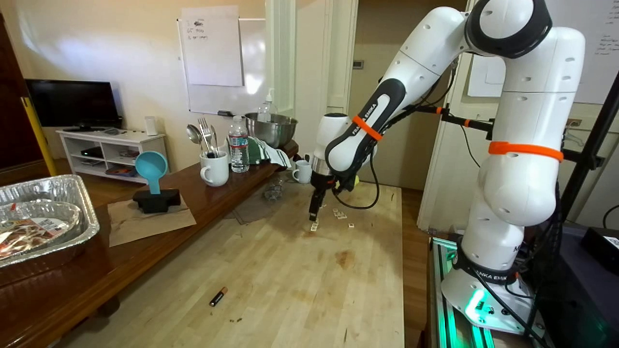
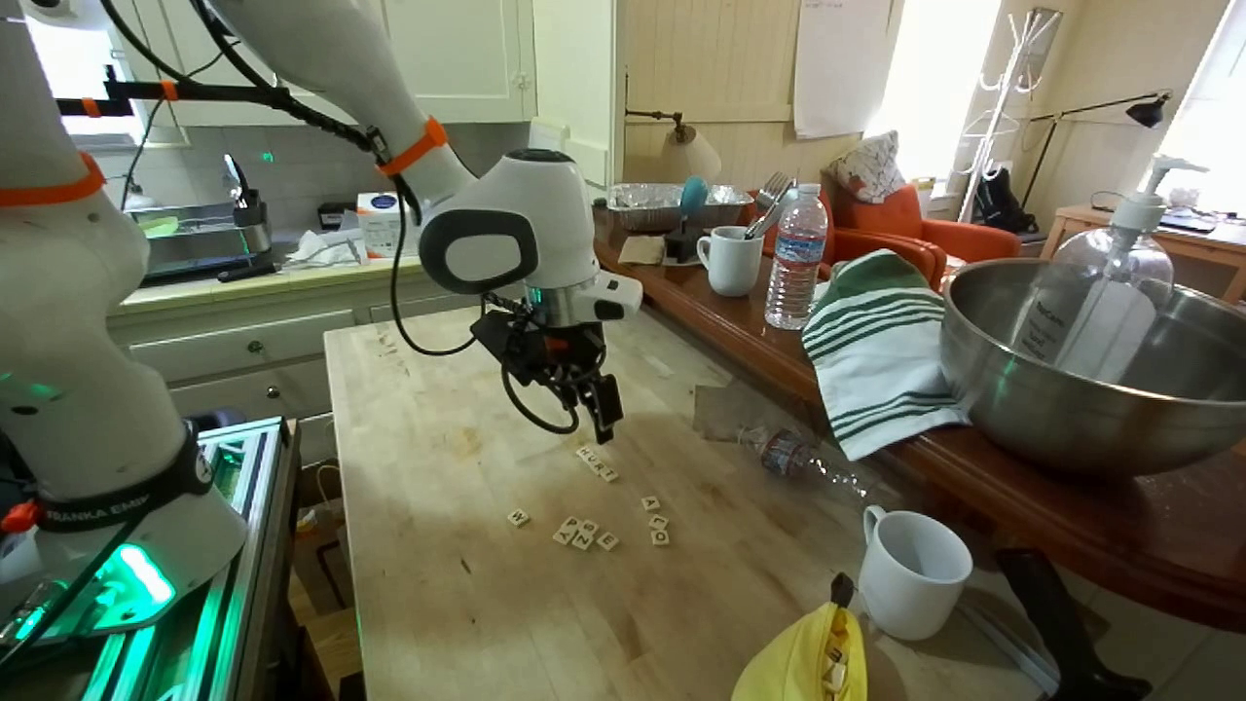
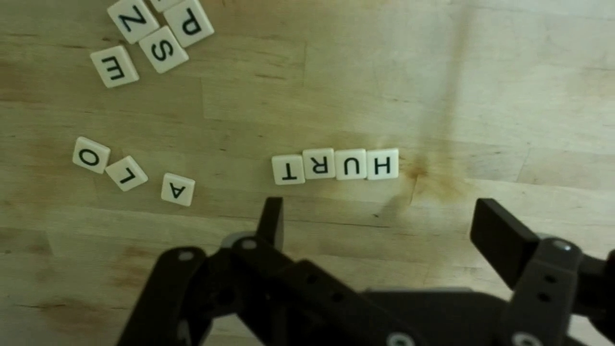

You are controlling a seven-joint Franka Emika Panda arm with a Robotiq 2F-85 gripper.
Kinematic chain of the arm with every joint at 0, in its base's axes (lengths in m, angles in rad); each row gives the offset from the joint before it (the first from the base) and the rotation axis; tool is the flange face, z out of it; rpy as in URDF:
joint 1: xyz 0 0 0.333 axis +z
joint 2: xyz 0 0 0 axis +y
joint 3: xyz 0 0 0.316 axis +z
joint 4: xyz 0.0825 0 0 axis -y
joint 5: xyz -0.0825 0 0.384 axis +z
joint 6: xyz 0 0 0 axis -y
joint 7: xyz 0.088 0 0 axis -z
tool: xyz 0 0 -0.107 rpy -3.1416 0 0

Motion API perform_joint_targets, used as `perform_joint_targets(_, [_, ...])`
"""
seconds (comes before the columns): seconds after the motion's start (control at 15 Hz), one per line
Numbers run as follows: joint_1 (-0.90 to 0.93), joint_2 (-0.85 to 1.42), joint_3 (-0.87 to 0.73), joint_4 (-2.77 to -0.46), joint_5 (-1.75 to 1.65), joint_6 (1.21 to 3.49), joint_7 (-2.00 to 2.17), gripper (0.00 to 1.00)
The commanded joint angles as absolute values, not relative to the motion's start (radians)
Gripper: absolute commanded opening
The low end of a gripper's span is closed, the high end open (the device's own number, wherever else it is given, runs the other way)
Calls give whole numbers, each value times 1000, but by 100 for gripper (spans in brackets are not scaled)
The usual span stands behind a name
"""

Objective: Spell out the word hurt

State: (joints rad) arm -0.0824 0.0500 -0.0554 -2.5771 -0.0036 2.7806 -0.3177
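Observation:
The word hurt lies on the wooden table as a row of small cream letter tiles. In the wrist view it appears upside down, running from the H tile (image 3: 382, 164) at the right through the U tile (image 3: 350, 164) and R tile (image 3: 318, 163) to the T tile (image 3: 288, 169). Neighbouring tiles touch or nearly touch, with T slightly out of line. My gripper (image 3: 378, 211) is open above the table, close to the row, and nothing is between its fingers. In an exterior view the gripper (image 2: 605, 419) hangs over the table just behind the row.
Loose tiles lie nearby: a cluster with the S tile (image 3: 163, 49) and E tile (image 3: 114, 66), a group with the A tile (image 3: 178, 189), and a W tile (image 2: 518, 518). A yellow pouch (image 2: 803, 657), white mug (image 2: 913, 574), fallen bottle (image 2: 793, 458) and battery (image 1: 218, 296) also occupy the table.

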Motion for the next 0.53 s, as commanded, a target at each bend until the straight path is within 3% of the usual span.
perform_joint_targets(0.0, [-88, -1, -63, -2602, -27, 2740, -339, 100])
perform_joint_targets(0.47, [-80, 21, -63, -2582, -15, 2764, -321, 100])
